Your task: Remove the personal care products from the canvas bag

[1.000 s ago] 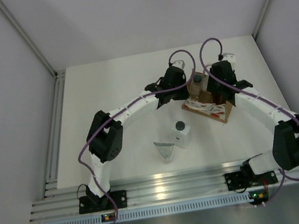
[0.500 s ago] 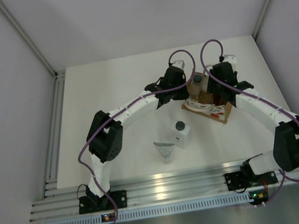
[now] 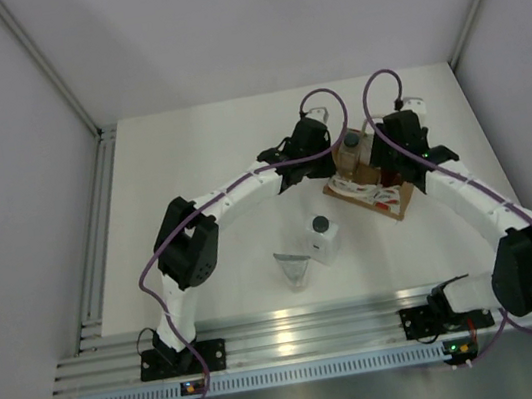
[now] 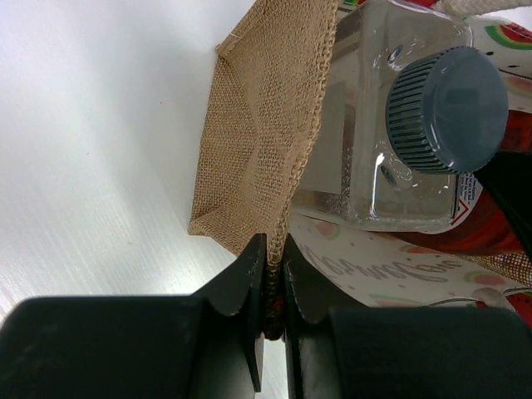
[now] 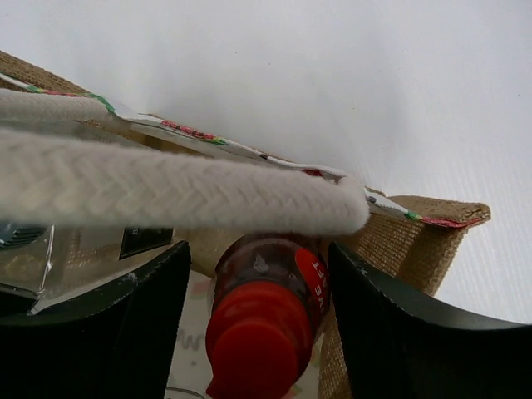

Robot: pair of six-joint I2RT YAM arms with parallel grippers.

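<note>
The canvas bag [image 3: 374,192] lies on the table at the back right, its mouth toward my grippers. My left gripper [image 3: 328,156] is shut on the bag's burlap rim [image 4: 274,249], pinching the edge. The clear pale bottle [image 4: 374,158] with its grey cap [image 4: 446,108] pokes out of the mouth; it also shows from above [image 3: 352,148]. My right gripper [image 5: 262,320] is open inside the mouth, one finger on each side of the red bottle [image 5: 268,316], under a white handle [image 5: 166,187]. The white squarish bottle [image 3: 323,238] and the grey pouch [image 3: 295,269] lie on the table.
The table's back wall and side rails frame the white table top [image 3: 201,169]. An aluminium rail [image 3: 309,340] runs along the near edge by the arm bases. The white bottle and pouch lie between the two arms.
My right arm's elbow has swung out to the right and its gripper has shifted slightly at the bag mouth. The left gripper and the bag have stayed put.
</note>
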